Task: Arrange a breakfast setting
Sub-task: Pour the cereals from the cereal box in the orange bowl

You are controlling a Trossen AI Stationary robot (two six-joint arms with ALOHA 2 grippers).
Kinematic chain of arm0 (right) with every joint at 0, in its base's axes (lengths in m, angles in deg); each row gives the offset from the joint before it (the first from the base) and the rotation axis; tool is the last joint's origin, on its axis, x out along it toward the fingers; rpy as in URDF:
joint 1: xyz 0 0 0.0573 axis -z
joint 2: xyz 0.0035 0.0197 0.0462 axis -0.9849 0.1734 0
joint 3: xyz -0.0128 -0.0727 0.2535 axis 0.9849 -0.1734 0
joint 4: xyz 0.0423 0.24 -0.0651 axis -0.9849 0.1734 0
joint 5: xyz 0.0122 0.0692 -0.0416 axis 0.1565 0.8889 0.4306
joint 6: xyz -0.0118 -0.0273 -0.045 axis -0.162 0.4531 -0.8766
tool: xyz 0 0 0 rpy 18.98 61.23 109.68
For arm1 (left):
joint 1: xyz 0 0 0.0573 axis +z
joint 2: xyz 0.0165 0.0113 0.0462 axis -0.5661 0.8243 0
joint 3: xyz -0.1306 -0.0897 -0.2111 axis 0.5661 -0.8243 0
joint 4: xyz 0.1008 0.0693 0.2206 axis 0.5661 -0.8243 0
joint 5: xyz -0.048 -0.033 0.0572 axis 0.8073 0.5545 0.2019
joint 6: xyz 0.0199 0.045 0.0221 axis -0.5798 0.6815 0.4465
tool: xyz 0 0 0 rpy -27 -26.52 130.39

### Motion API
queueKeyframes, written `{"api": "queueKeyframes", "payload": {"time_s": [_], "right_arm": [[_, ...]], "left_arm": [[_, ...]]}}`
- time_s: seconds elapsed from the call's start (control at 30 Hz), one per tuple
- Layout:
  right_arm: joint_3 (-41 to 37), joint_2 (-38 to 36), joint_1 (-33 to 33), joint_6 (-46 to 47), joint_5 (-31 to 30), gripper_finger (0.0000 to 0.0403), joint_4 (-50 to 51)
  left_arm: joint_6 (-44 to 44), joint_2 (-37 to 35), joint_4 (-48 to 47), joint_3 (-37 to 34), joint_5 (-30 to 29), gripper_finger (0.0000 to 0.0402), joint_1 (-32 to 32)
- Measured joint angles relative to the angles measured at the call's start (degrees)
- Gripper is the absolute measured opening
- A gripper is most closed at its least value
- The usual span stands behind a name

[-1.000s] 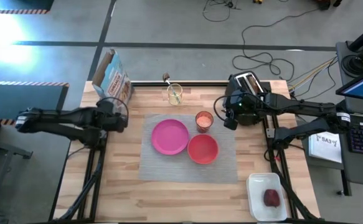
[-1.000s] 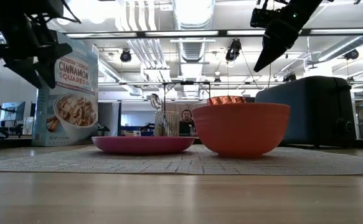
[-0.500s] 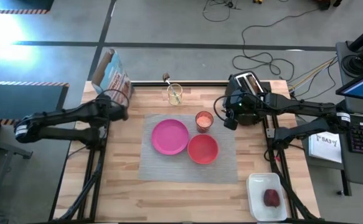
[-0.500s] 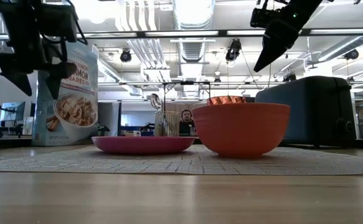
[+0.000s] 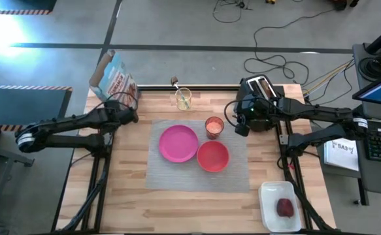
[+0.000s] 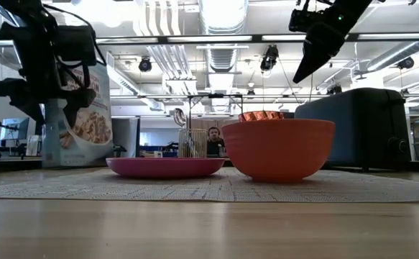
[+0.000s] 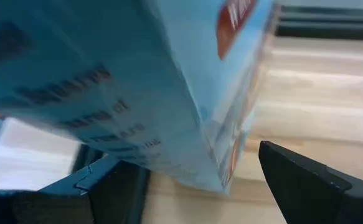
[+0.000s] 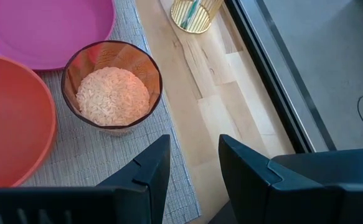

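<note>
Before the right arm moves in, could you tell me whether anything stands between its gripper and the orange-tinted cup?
Nothing visible does: the right gripper hovers open just beside the orange-tinted cup, with only placemat and bare table between.

Strong white glare lies on the floor (image 5: 7, 39) at the upper left of the high view, while the desk (image 5: 131, 202) is evenly lit with only soft shadows. In the low view the ceiling lights (image 6: 216, 18) are bright behind dark silhouettes of the arms. The cereal box (image 7: 106, 81) is blurred in the left wrist view, but the right wrist view is sharp.
</note>
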Motion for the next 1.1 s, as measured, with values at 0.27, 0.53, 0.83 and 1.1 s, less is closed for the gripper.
{"api": "queueKeyframes", "payload": {"time_s": [0.27,0.53,0.83,1.1], "right_arm": [[0.0,0.0,0.0,0.01,0.0,0.0128,0.0],[0.0,0.0,0.0,0.02,0.01,0.0128,0.0],[0.0,0.0,0.0,0.01,0.0,0.0128,0.0],[0.0,0.0,0.0,0.02,-0.01,0.0128,0.0]], "left_arm": [[2.12,0.05,0.96,2.86,5.73,0.0304,-0.78],[2.8,0.92,0.7,4.22,5.81,0.0304,-1.79],[0.26,5.59,-0.88,3.74,6.33,0.0293,-1.77],[3.83,9.64,2.6,4.33,6.63,0.029,-1.79]]}}
